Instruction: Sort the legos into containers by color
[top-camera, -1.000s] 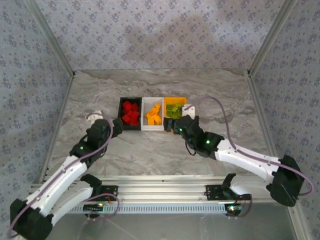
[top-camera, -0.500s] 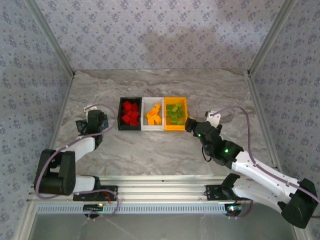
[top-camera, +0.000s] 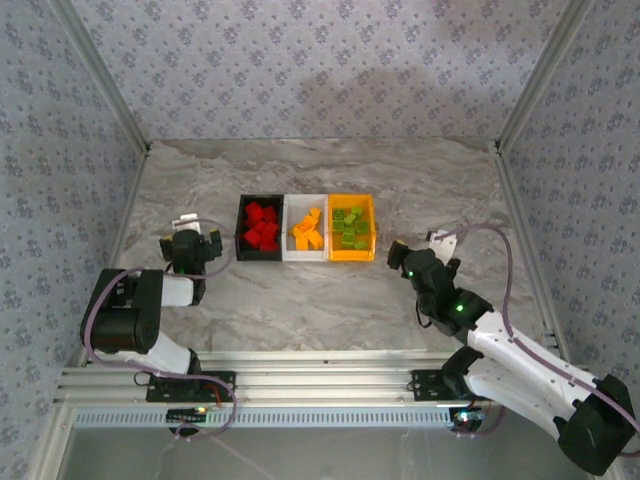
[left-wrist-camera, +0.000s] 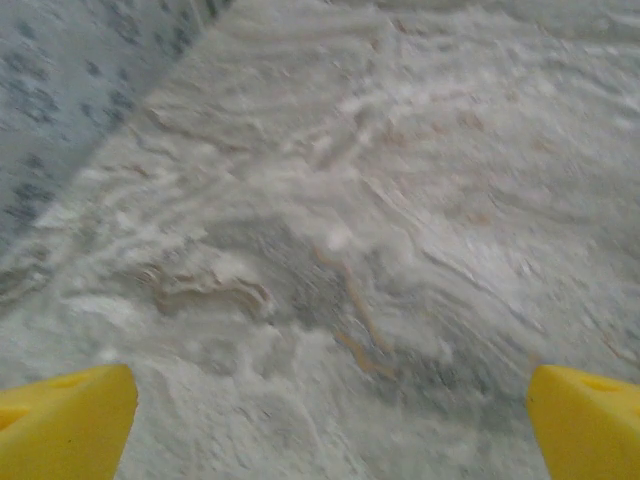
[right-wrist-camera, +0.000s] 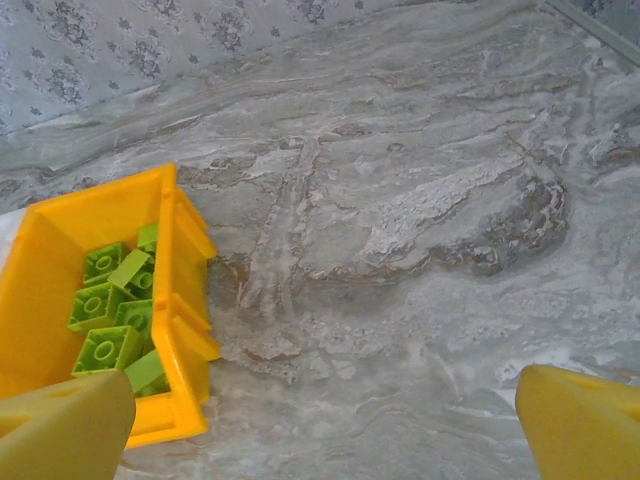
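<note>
We have the three small open-top plastic bins joined in a row mid-table: black bin (top-camera: 240, 231) on the left, white bin (top-camera: 305, 254) in the middle, orange-yellow bin (top-camera: 351, 254) on the right. The grey marble-pattern tabletop (top-camera: 300, 300) is bare on all four sides of the row, with wide strips out to both side edges and to the far edge. Contents: red lego bricks (top-camera: 261, 226) in black, orange lego bricks (top-camera: 307, 231) in white, light-green lego bricks (top-camera: 350, 228) in orange-yellow. In the right wrist view the green ones lie jumbled, several hollow-side-up, below the rim. The right gripper (right-wrist-camera: 322, 425) sits near the orange-yellow bin's right wall, clear of it, yellow fingertips spread wide over bare marble. The left gripper (left-wrist-camera: 325, 425) is off to the left of the black bin, well apart from it, fingertips also wide apart with nothing between them. The left arm is folded back close to its base. Blue patterned wall panels (top-camera: 320, 70) box the table on the left, far and right sides, and an aluminium rail (top-camera: 320, 385) runs along the near edge.
</note>
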